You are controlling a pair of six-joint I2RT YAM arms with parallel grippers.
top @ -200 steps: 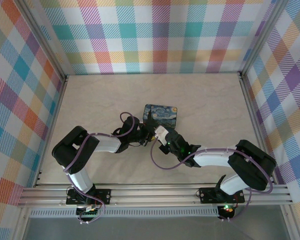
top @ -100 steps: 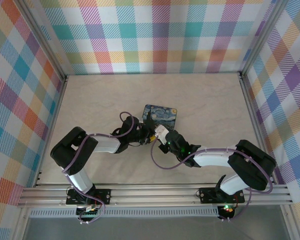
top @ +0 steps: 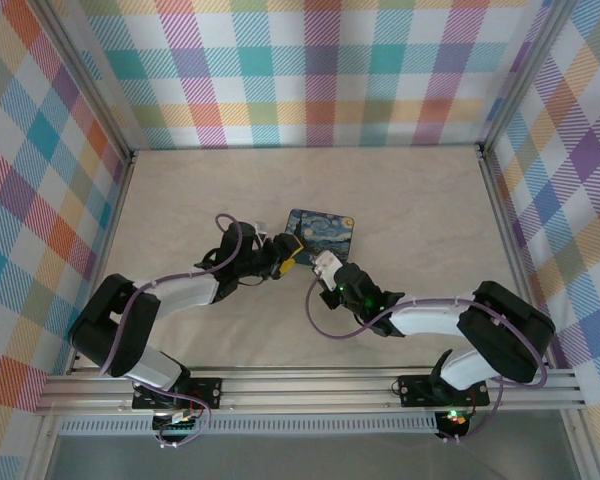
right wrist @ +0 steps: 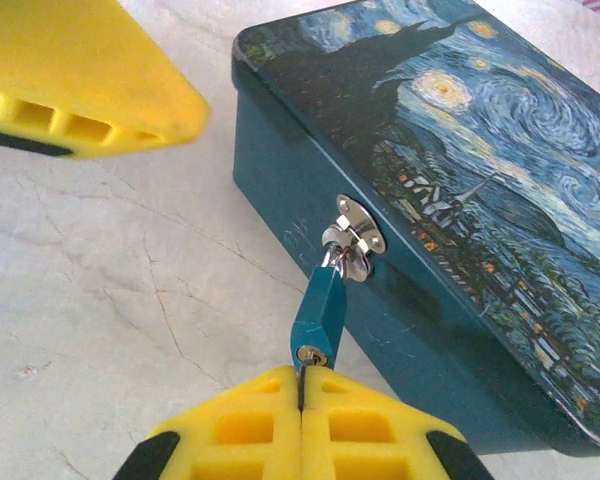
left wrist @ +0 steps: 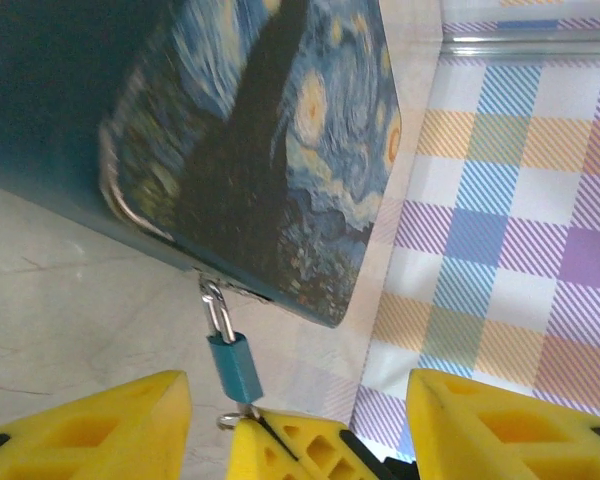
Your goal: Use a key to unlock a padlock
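The padlock hangs by its thin silver shackle from the hasp on the tin's side wall. It sits directly ahead of the right gripper, tilted so the keyhole end points down at that gripper's tips and touches them. The right gripper's yellow fingers are pressed together w/ no gap, right at the keyhole. I judge they're pinching the key, blade prob. already in the lock, but the key is hidden between pads and lock body, so can't confirm. In the left wrist view a small silver ring shows at the padlock's base, just beside those tips. The shackle looks closed as far as I can tell and is looped through the hasp, i.e. not unlocked yet. The left gripper is spread wide, holding nothing. The padlock is just ahead of it, in line w/ its gap, touching neither finger, and the right gripper's tips sit in that gap. The tin, lid shut, lies on the worktop beyond both grippers. Progress, approx.: key brought to the lock, insertion likely done or nearly. Left to do: turn the key and pop the shackle, maybe w/ the left gripper steadying the body or tin.
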